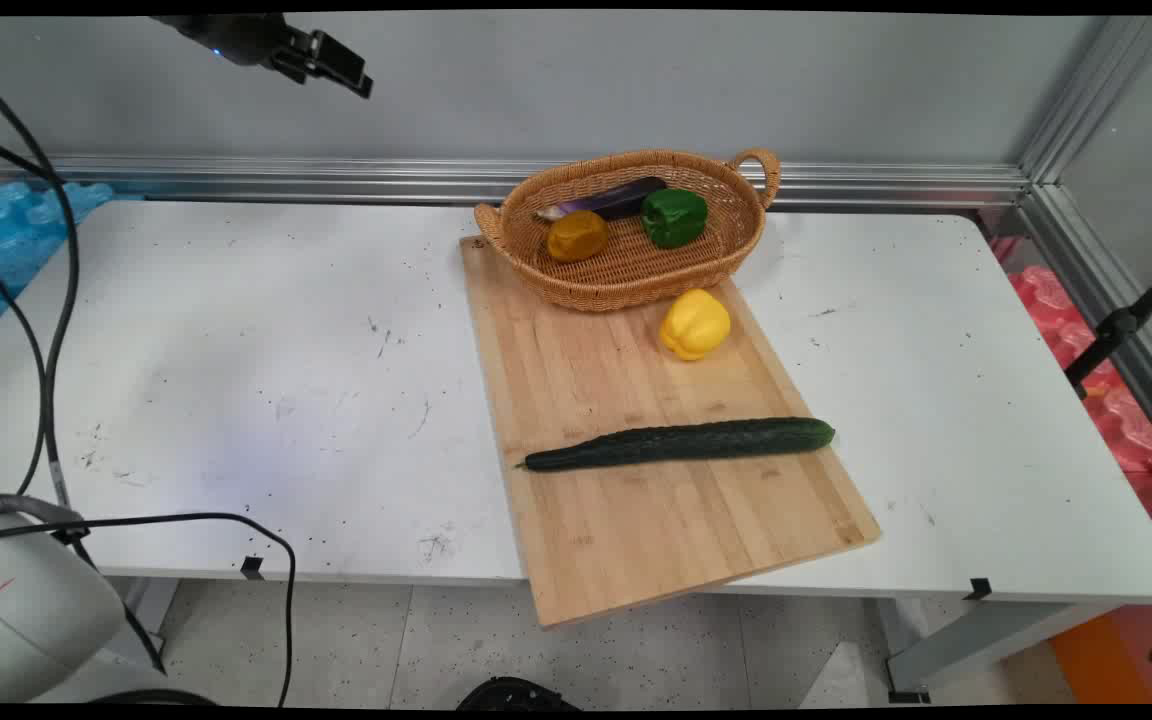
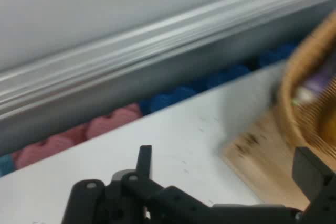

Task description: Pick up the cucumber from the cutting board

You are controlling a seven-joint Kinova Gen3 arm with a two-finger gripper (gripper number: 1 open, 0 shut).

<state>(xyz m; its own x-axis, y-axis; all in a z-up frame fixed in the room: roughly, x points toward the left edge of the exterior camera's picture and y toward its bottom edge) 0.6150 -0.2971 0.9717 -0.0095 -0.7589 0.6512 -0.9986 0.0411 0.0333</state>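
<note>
Your gripper [image 1: 351,75] hangs high against the wall, well above the far left part of the white table [image 1: 236,380], and holds nothing. In the hand view its two black fingers [image 2: 144,161] stand well apart, with bare table showing between them, so you can take the jaws as open.

Nothing touches the gripper. Nearest to it, below and off to its right in the main view, is the woven basket [image 1: 716,262] with two handles, which sits on the far end of the wooden cutting board [image 1: 616,520]. Inside the basket you have a purple eggplant [image 1: 611,198] along the back, a green pepper [image 1: 674,217] just in front of its right end, and an orange pepper [image 1: 578,236] toward the left.

Further from the gripper, a yellow pepper [image 1: 695,324] lies on the board just beside the basket's near wall. Further still, a long dark cucumber [image 1: 681,443] lies across the board, its right tip reaching the board's right edge. The board's near corner overhangs the table's front edge.

In the hand view the basket's rim [image 2: 294,77] and the board's corner [image 2: 262,156] show at the right, blurred.
</note>
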